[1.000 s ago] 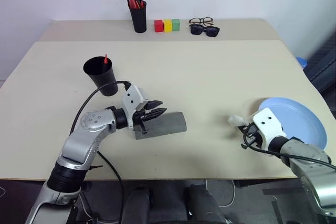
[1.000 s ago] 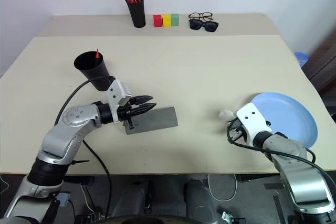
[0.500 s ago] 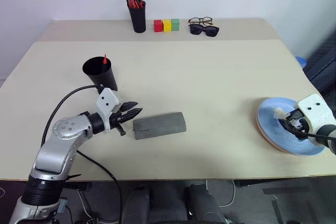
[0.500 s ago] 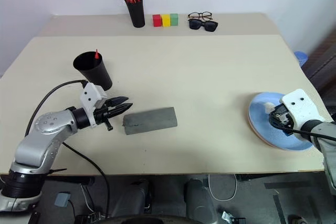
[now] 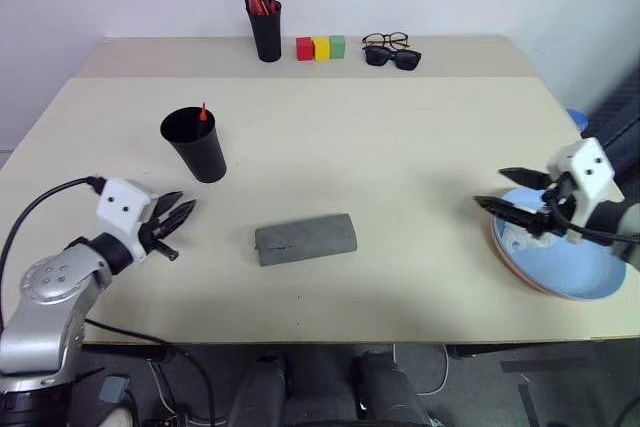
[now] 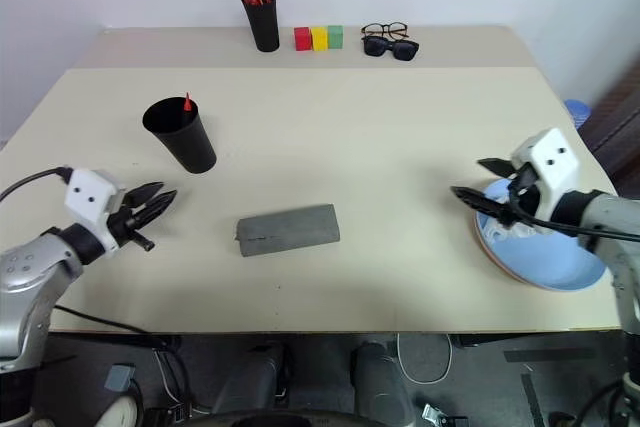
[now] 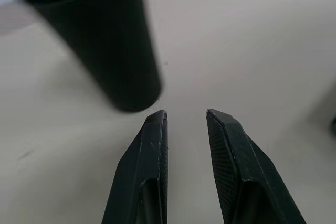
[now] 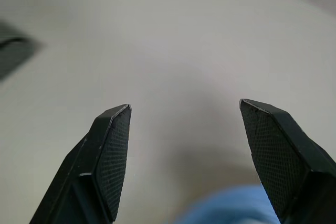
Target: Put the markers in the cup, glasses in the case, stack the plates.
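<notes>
Plates [image 5: 560, 272] sit stacked under our right pincer [image 5: 508, 193], spread wide, while our left pincer [image 5: 178, 213], narrowly parted and empty, hovers near the cup [image 5: 194, 144]

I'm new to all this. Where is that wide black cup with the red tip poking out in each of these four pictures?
Left eye view: the cup stands left of centre, behind the grey case.
Right eye view: same spot, left of centre.
Left wrist view: it is tilted and close, just beyond the left pincer.
Right wrist view: I can't find it.
Shared landmark: the grey case, in both eye views.
</notes>
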Controlling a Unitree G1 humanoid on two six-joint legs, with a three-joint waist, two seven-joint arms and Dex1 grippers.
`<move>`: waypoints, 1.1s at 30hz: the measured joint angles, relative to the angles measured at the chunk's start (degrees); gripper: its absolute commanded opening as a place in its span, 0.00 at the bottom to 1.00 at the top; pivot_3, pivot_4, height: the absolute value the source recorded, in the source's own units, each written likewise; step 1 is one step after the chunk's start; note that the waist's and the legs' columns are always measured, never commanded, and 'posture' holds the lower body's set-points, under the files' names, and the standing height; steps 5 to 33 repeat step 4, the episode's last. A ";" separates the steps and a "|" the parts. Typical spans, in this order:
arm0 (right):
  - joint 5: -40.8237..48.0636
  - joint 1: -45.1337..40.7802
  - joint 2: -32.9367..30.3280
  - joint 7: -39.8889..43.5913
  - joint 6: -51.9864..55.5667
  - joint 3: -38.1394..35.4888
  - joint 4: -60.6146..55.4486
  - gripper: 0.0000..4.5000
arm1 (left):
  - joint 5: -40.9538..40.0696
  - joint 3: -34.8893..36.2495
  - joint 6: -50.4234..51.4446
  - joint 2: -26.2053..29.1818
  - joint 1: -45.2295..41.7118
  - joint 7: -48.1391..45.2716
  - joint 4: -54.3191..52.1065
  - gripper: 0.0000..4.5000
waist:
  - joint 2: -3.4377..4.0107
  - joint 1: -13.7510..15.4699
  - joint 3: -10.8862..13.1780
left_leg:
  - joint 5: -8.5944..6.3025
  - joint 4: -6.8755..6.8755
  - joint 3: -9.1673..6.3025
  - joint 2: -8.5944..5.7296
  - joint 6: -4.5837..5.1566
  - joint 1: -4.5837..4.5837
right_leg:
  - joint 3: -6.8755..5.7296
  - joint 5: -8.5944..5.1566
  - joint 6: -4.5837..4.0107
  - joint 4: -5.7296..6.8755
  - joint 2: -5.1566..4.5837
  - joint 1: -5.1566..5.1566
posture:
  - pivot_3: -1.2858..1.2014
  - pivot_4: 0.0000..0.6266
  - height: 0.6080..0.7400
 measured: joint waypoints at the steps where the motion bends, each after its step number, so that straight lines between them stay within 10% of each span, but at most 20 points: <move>1: 0.40 -0.66 1.37 0.02 -0.09 1.00 0.54 0.74 | 0.13 1.16 -0.32 -0.24 0.59 0.78 0.00 0.25 | 0.00 -0.07 0.00 | 0.00 0.00 0.02 0.00 0.00 0.01 | 0.00 0.00 0.00 0.00 -0.01 0.00 | 0.52 0.24 1.00; 33: 0.75 -2.19 3.19 0.22 -0.31 3.64 2.56 0.74 | 0.09 3.65 -0.83 -0.86 1.71 2.47 -0.27 0.25 | 0.01 -0.10 0.00 | 0.00 -0.01 0.02 0.00 0.00 0.01 | 0.00 0.00 0.00 0.01 -0.01 -0.03 | 0.52 0.24 1.00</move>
